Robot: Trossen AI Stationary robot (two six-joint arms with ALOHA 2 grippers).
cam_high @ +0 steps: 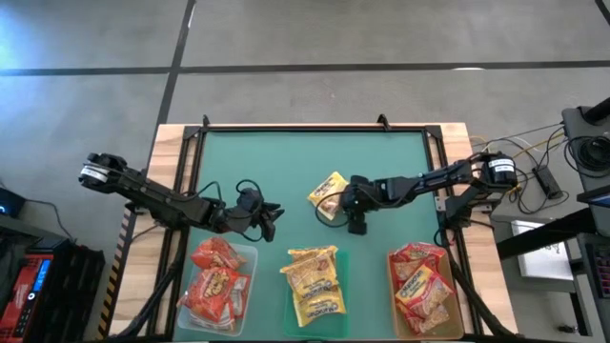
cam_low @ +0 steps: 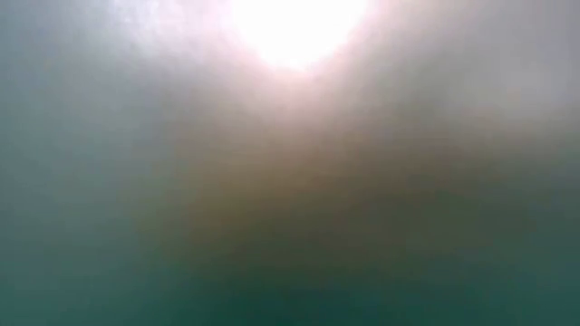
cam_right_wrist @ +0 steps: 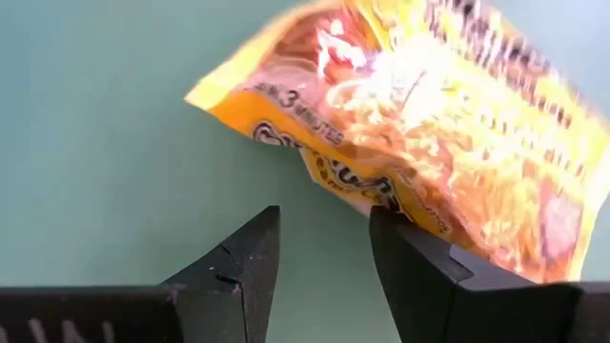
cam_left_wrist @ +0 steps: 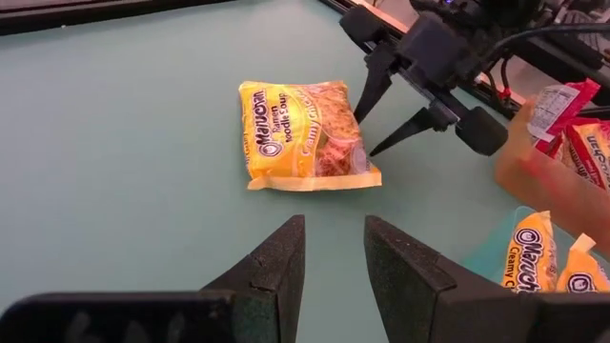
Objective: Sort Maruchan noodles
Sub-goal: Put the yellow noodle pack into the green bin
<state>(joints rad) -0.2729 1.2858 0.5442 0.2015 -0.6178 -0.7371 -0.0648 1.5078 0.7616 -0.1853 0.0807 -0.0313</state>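
Note:
One yellow Maruchan noodles packet [cam_high: 329, 193] lies flat on the green mat [cam_high: 286, 162], apart from the rest. My right gripper [cam_right_wrist: 324, 224] hangs open at the packet's edge nearest the trays, pointing steeply down, one finger [cam_left_wrist: 367, 90] above the packet and the other [cam_left_wrist: 410, 133] beside it. My left gripper [cam_left_wrist: 334, 238] stands open and empty to the packet's left, pointing at it. More packets lie sorted in trays along the near edge: red-orange ones [cam_high: 217, 276], yellow ones [cam_high: 315, 281] and red ones [cam_high: 419, 281]. The low view shows nothing. My right gripper has one fingertip [cam_right_wrist: 386, 219] at the crinkled edge [cam_right_wrist: 353, 191] of the lone yellow packet, the other fingertip over bare mat. Whether that fingertip touches the packet, I cannot tell. The packet lies on the mat.
Three shallow trays stand along the near edge: a clear one [cam_high: 250, 250] at the left, a teal one [cam_high: 341, 286] in the middle, a brown one [cam_high: 456, 305] at the right. A black frame [cam_high: 286, 126] borders the mat. The mat's far end is bare.

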